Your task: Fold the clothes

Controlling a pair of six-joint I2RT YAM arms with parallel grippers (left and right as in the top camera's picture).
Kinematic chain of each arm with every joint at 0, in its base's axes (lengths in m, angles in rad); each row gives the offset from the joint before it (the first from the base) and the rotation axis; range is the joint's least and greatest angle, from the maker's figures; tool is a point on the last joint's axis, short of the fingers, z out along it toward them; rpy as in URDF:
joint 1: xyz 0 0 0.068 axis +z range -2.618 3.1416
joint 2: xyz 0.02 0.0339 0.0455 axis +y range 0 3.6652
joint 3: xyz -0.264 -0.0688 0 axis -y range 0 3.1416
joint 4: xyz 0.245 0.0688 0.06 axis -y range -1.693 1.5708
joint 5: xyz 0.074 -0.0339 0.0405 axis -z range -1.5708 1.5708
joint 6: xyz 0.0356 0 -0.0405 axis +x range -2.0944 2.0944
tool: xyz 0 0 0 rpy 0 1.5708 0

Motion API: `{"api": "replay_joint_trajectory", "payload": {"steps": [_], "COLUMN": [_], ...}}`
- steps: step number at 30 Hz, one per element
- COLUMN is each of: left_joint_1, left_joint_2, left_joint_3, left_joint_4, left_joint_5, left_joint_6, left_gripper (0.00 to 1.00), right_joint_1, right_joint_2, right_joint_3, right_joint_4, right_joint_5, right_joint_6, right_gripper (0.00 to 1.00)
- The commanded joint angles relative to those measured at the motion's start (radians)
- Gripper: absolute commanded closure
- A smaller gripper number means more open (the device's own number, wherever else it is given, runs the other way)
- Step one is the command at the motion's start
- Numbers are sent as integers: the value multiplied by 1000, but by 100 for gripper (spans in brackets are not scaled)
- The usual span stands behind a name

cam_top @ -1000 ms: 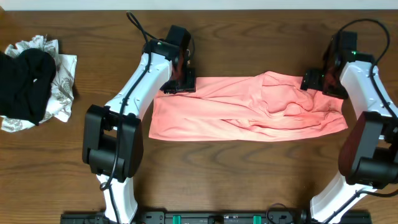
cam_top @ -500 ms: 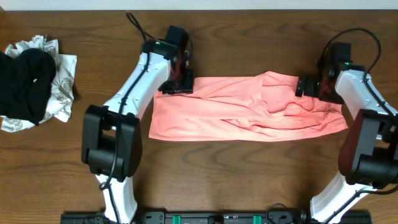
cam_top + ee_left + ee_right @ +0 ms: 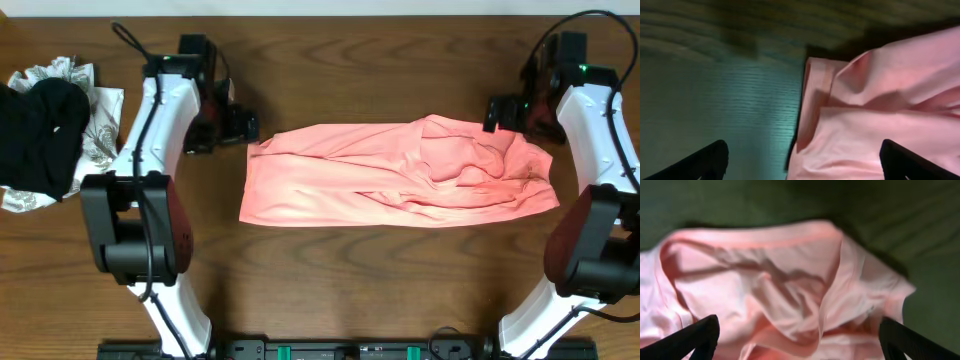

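The clothes are a salmon-pink shirt (image 3: 400,178) lying as a long, wrinkled band across the middle of the wooden table. My left gripper (image 3: 238,126) hovers just left of the shirt's top-left corner, open and empty. In the left wrist view its dark fingertips (image 3: 707,161) stand far apart, with the shirt's hemmed corner (image 3: 860,110) below and to the right. My right gripper (image 3: 498,112) hangs over the bunched upper right end, also open. The right wrist view shows rumpled pink folds (image 3: 785,285) under its widely spread fingertips (image 3: 696,339), nothing pinched between them.
A heap of black and white patterned garments (image 3: 50,130) lies at the table's far left. The table's back edge (image 3: 320,14) runs along the top of the overhead view. Both arm bases stand at the front edge.
The left gripper opened wider above the shirt's top-left corner and swung left off the fabric. The right gripper lifted back from the shirt's right end toward the table's rear.
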Motion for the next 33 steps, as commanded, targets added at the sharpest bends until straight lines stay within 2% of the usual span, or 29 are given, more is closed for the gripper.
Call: {"api": "replay_joint_trajectory", "payload": {"steps": [1, 9, 19, 24, 33], "left_joint_1": [5, 7, 6, 5, -21], "left_joint_2": [-9, 27, 36, 52, 114], "left_joint_3": [-40, -152, -257, -316, -327], "left_joint_4": [-9, 74, 166, 227, 233], "left_joint_5": [123, 227, 235, 328, 403], "left_joint_6": [141, 185, 184, 184, 185], "left_gripper": [1, 2, 2, 2, 2], "right_joint_1": [-3, -3, 8, 23, 24], "right_joint_2": [-9, -9, -9, -9, -9], "right_joint_3": [6, -39, -125, -125, -125], "right_joint_4": [-37, -92, -66, -64, -57], "right_joint_5": [-11, -11, -11, -11, -11], "right_joint_6": [-5, -5, -5, -10, -9], "right_gripper": [1, 1, 1, 1, 1]}}
